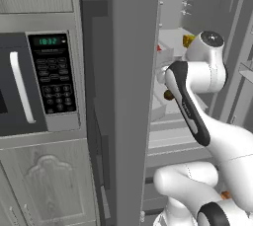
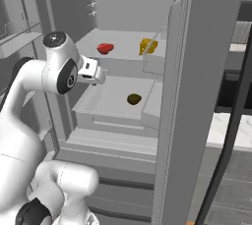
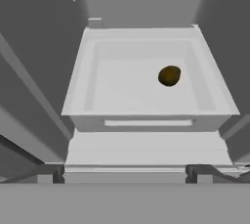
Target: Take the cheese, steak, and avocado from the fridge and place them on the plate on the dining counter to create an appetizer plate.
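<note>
The fridge (image 2: 206, 71) stands open. On its upper shelf lie the red steak (image 2: 105, 48) and the yellow cheese (image 2: 147, 45). The dark avocado (image 3: 169, 76) rests alone in the pale drawer (image 3: 78, 86) below, right of its middle. My gripper (image 3: 126, 174) hovers in front of that drawer, higher than it and short of its front edge, open with nothing between the fingers. In the right base view the gripper (image 2: 102, 77) is left of the avocado (image 2: 134, 99). In the left base view the cheese (image 1: 188, 40) and the avocado (image 1: 168, 94) peek past my arm. The plate is out of view.
The open fridge door (image 1: 131, 96) rises close on the left of my arm, with a black-panelled microwave (image 1: 47, 77) beyond it. The other door (image 2: 172, 47) and its bins flank the shelves on the right. A white veined countertop (image 2: 221, 128) shows past it.
</note>
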You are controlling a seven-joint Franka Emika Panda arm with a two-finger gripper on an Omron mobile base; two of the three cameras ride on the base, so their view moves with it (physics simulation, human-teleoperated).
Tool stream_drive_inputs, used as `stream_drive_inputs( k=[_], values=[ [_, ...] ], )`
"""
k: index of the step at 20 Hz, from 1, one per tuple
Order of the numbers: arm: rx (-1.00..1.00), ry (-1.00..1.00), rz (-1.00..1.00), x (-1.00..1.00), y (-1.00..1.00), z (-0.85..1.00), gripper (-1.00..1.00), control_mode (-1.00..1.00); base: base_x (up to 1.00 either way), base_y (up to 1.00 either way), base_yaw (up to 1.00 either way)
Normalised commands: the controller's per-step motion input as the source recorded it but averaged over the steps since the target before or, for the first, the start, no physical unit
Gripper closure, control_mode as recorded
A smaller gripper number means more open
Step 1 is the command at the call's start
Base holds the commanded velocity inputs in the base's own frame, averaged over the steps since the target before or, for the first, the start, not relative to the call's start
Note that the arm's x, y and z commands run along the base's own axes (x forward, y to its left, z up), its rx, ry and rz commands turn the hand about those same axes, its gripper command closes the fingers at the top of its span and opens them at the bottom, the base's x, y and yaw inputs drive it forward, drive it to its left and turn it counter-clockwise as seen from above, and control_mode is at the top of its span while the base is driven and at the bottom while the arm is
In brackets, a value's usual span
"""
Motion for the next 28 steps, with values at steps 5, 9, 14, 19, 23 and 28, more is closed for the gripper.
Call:
stream_drive_inputs(
  k=[5, 9, 14, 19, 23, 28],
  values=[
    [0.0, 0.0, -0.03, 0.17, -0.06, 0.38, -1.0, -1.0, 0.0, 0.0, 0.0],
    [0.0, -0.01, -0.11, 0.01, -0.15, 0.19, -1.0, -1.0, 0.0, 0.0, 0.0],
    [0.0, -0.09, -0.19, 0.0, -0.3, 0.02, -1.0, -1.0, 0.0, 0.0, 0.0],
    [0.0, -0.13, -0.2, 0.0, -0.35, 0.0, -1.0, -1.0, 0.0, 0.0, 0.0],
    [0.0, -0.12, -0.16, 0.0, -0.39, 0.07, -1.0, -1.0, 0.0, 0.0, 0.0],
    [0.0, -0.03, -0.12, 0.0, -0.3, 0.23, -1.0, -1.0, 0.0, 0.0, 0.0]
  ],
)
